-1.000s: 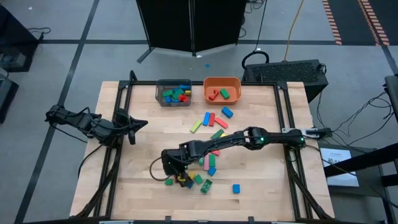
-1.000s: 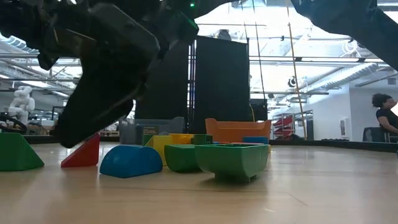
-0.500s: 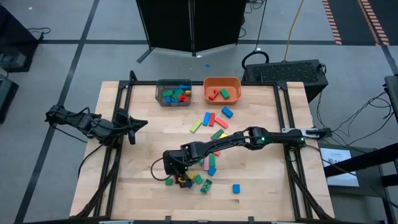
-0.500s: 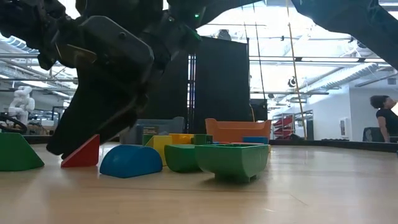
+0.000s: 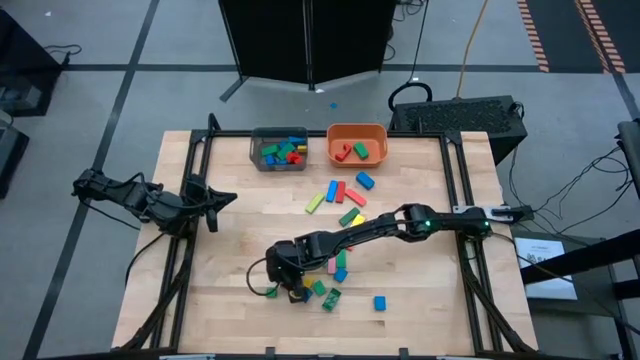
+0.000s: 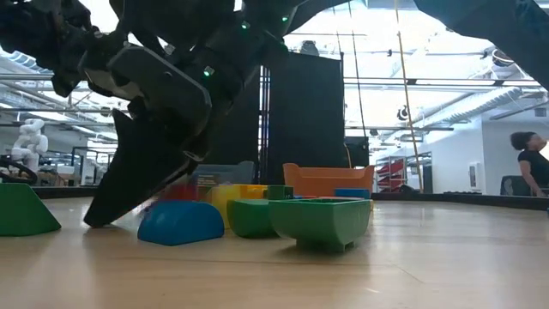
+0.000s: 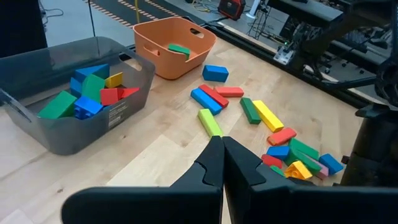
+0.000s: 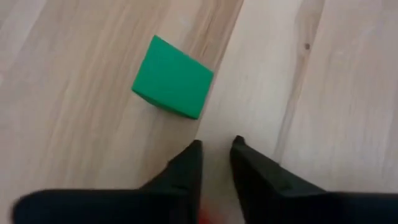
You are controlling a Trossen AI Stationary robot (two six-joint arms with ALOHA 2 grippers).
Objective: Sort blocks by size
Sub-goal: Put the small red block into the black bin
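Coloured blocks lie scattered mid-table [image 5: 340,192] and in a cluster near the front [image 5: 325,292]. My right gripper [image 5: 288,290] points down into that cluster and is almost closed around a small red block [image 6: 176,190], which also shows deep between its fingers [image 8: 202,218]. A green cube [image 8: 173,86] rests flat on the wood just ahead of its fingertips [image 8: 216,144]. A blue domed block [image 6: 180,223] and green blocks [image 6: 319,221] sit beside it. My left gripper [image 5: 212,200] waits shut at the table's left edge, its closed fingers [image 7: 222,146] holding nothing. My right gripper has the red block [image 8: 202,218] between its two fingers, far back from their tips. The fingers [image 6: 129,184] come down at a slant from above. The gripper hides which faces of the block it holds. In the low view the block shows blurred, above the tabletop.
A grey bin [image 5: 279,148] with several blocks and an orange bin [image 5: 357,142] with a few stand at the far edge. Bare wood lies at the near left [image 5: 220,290] and near right [image 5: 430,290]. A person [image 6: 532,163] is far off in the room.
My right gripper has sunk toward the table and shifted slightly to the right, tipping steeper. The red block has left its spot on the wood beside the blue domed block and now shows higher up, against the fingers.
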